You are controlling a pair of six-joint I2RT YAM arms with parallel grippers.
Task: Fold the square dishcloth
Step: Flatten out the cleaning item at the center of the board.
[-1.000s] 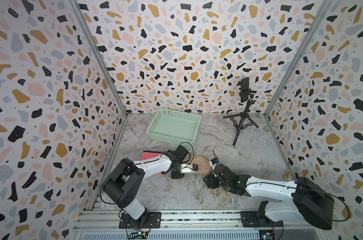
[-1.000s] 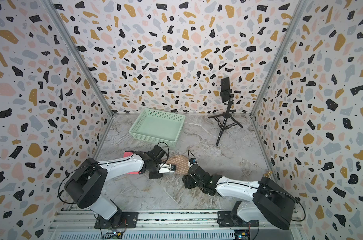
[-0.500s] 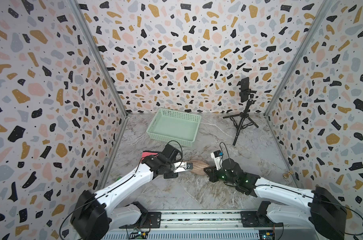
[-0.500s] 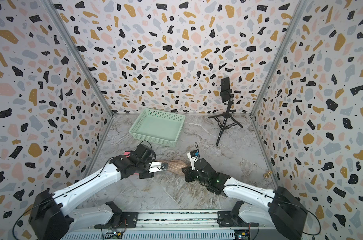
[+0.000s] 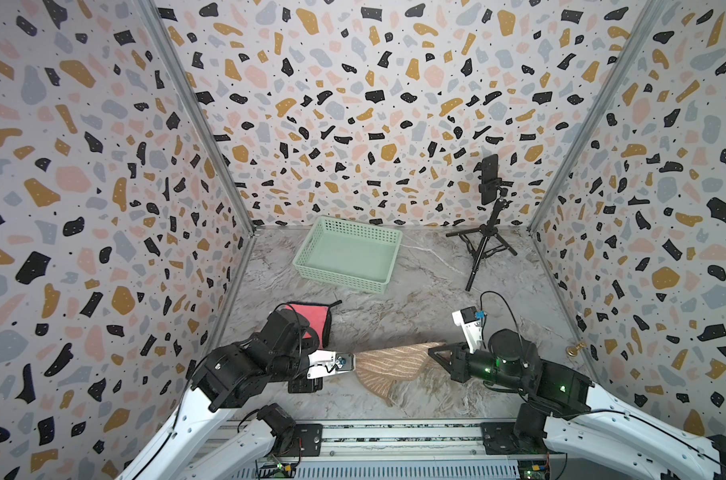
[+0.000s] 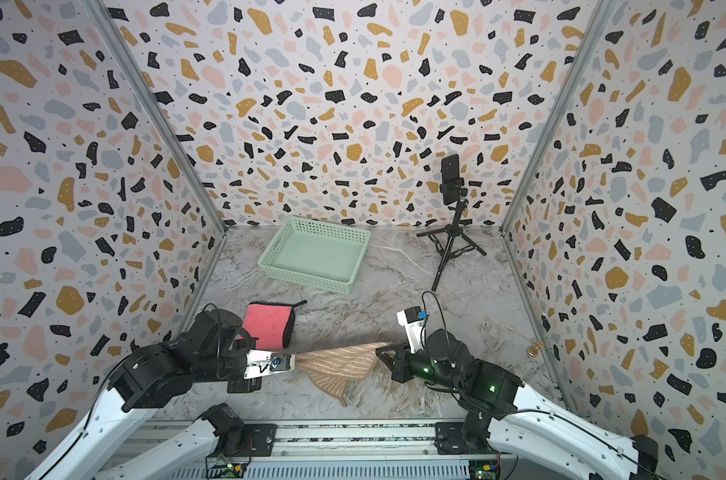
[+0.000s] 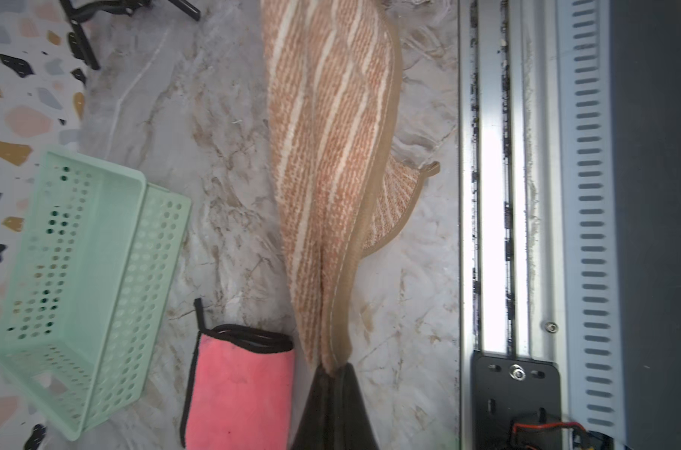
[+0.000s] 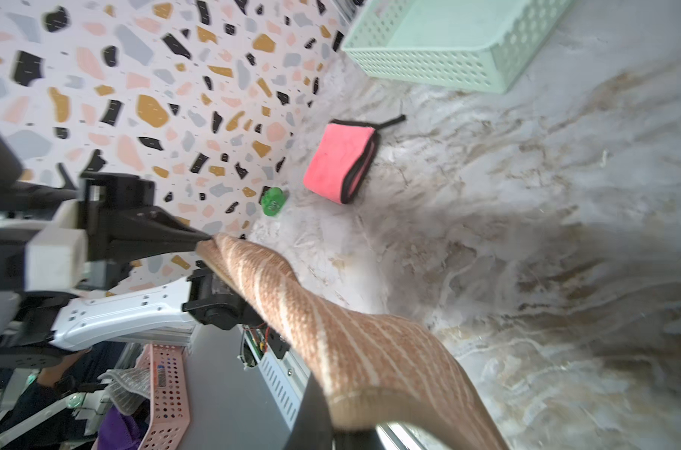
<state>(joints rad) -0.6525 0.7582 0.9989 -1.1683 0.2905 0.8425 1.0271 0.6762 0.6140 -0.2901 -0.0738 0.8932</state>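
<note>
- Now that both have clamped shut, the left gripper (image 5: 351,361) and right gripper (image 5: 434,354) each pinch a corner of the dishcloth (image 5: 388,365).
- The arms have since pulled apart: the dishcloth hangs stretched near the desk's (image 5: 415,316) front edge, its lowest corner touching the desk.
- Probably ready to lay flat and fold.

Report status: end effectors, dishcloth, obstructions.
Left end effector and right end effector shut on dishcloth corners. Hangs between, low corner on table. Pink cloth apart, not blocking.

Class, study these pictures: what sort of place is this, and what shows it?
Probably a robot test booth: patterned panel walls box in a marble-look table, and a phone on a tripod faces it.
</note>
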